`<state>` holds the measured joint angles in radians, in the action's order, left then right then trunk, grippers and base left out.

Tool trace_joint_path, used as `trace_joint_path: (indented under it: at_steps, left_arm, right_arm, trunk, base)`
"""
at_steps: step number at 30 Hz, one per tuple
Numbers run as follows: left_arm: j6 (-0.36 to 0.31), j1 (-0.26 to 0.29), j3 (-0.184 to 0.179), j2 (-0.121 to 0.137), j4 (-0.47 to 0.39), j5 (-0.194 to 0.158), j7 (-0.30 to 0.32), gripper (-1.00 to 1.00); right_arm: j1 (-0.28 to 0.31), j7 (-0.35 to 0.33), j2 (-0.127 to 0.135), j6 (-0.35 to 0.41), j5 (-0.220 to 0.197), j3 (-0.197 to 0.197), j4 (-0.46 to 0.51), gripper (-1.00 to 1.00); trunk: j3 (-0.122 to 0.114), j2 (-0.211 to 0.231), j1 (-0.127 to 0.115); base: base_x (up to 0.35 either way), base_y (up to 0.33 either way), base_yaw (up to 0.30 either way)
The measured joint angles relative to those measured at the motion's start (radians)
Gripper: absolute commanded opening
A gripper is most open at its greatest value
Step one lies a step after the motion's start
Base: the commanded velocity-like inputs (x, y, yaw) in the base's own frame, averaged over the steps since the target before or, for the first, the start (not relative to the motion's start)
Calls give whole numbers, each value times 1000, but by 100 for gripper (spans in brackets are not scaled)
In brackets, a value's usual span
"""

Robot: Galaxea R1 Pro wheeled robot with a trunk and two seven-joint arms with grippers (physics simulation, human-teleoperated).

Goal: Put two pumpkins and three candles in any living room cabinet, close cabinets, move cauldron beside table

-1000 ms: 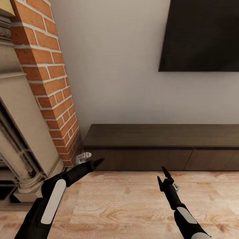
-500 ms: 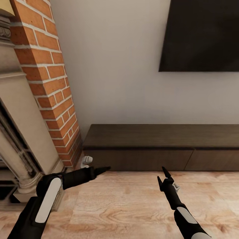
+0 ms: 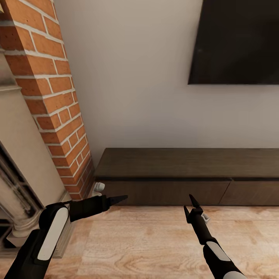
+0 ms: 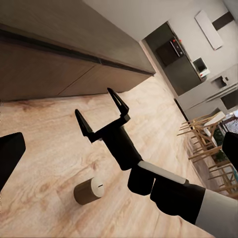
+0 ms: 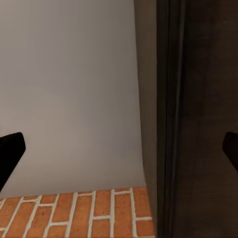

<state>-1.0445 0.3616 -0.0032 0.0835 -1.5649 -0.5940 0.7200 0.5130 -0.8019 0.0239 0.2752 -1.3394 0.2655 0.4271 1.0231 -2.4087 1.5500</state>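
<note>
The cabinet point(image 3: 186, 174) was seen in the head view against the white wall, its drawer fronts shut, with a brick column point(image 3: 54, 97) just to its left and a dark screen point(image 3: 236, 38) mounted on the wall above it. A wooden floor point(image 3: 155, 240) lay in front of it.

The left gripper point(image 3: 118, 199) was held low, pointing right toward the cabinet's left end, close to the front but apart from it. It was wide open: its two dark fingertips were caught at opposite edges of the left wrist view, and nothing was seen in its hold.

The right gripper point(image 3: 188, 204) was held above the floor, pointing up toward the cabinet front and apart from it. In the left wrist view the right gripper point(image 4: 101, 111) was shown with its two fingers spread wide and nothing between them.

A candle point(image 4: 89, 190) was seen in the left wrist view standing upright on the floor, near the right arm and well clear of the cabinet. In the right wrist view the cabinet point(image 5: 198, 119), the wall and the brick were shown.
</note>
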Motion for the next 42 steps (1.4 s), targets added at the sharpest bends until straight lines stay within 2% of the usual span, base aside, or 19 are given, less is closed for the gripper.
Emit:
trace_joint_path:
  at_steps: [18, 42]
  left_arm:
    - [0, -1, 0, 0, 0, 0, 2, 100]
    - [0, -2, 0, 0, 1, -1, 7, 100]
  right_arm:
    - [-1, 0, 1, -1, 0, 3, -4, 100]
    - [-1, 0, 1, -1, 0, 6, -10, 100]
  trunk:
    - [0, 0, 0]
    - [0, 0, 0]
  base:
    - [135, -80, 0]
    - [114, 74, 0]
